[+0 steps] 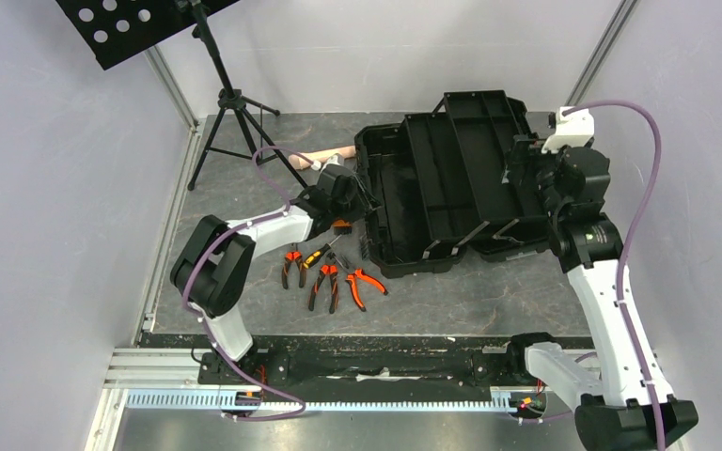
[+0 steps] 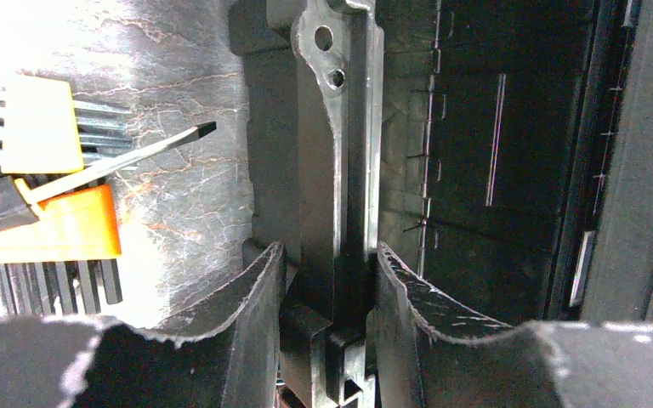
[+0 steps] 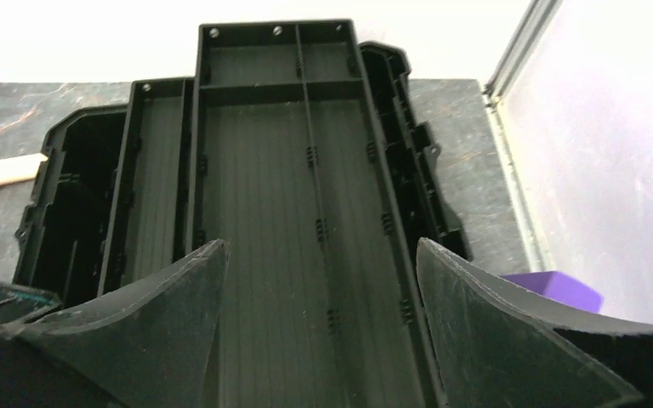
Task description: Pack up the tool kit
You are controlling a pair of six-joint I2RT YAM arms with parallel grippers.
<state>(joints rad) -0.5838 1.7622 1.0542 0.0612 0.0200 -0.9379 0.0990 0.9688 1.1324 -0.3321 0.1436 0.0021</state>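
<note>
— Two arms at the toolbox; what has each got?
— Left gripper is clamped on the box's left wall, one finger on each side of the rib. Right gripper hangs over the opened lid with its fingers spread wide, grasping nothing
— Where does the box sit?
— Right half of the table, toward the back, lid laid open to the right, tub empty as far as I can see. Pliers and a screwdriver lie on the table just beside its left front corner
— How will it all handle?
— Hard moulded plastic, I'd say: stiff, bulky, light while empty, so it may slide if pushed. That wall rib gives a sound hold for steadying it. The pliers look heavy for their size, steel with rubbery grips; take them across both handles, near the pivot. The screwdriver is round and could roll, so pinch the handle, not the thin shaft
</note>
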